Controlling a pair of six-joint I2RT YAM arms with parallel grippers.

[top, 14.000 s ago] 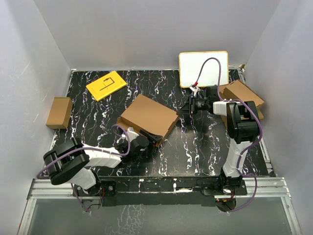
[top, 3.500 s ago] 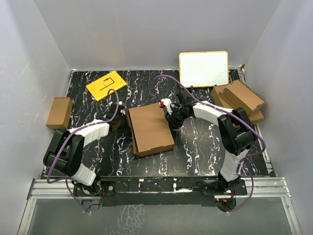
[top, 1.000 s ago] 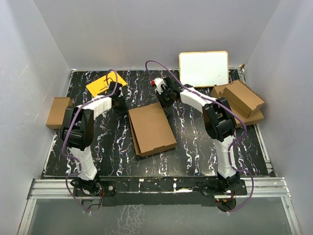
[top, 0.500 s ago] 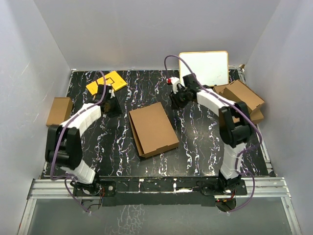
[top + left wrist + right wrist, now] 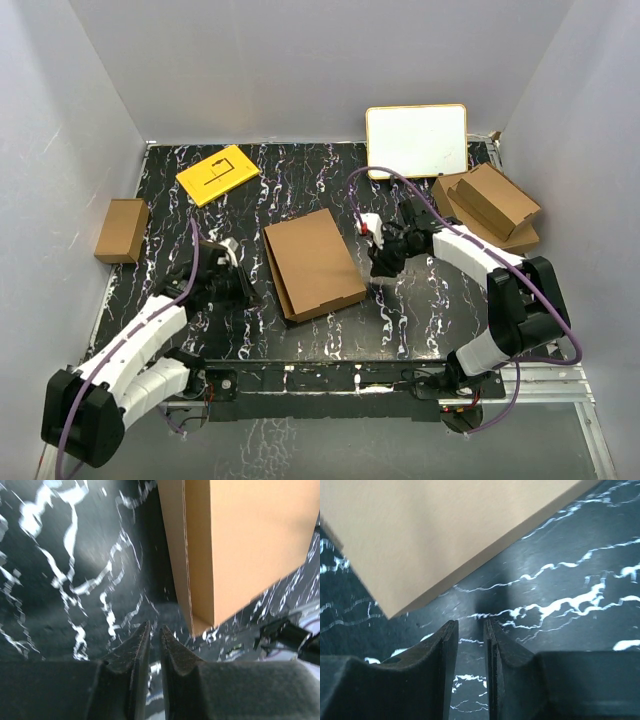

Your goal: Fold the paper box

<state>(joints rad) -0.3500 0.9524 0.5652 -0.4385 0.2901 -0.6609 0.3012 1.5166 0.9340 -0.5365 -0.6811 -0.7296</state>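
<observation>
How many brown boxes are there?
3, maybe more: the paper box in the middle, a small box at the left edge, and a stack at right that may hide others.

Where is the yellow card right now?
From above, the yellow card lies flat at the table's far left, behind the paper box and up and right of the small brown box.

Plain grey walls (image 5: 300,60) enclose a black, white-veined marble tabletop (image 5: 420,300).
</observation>
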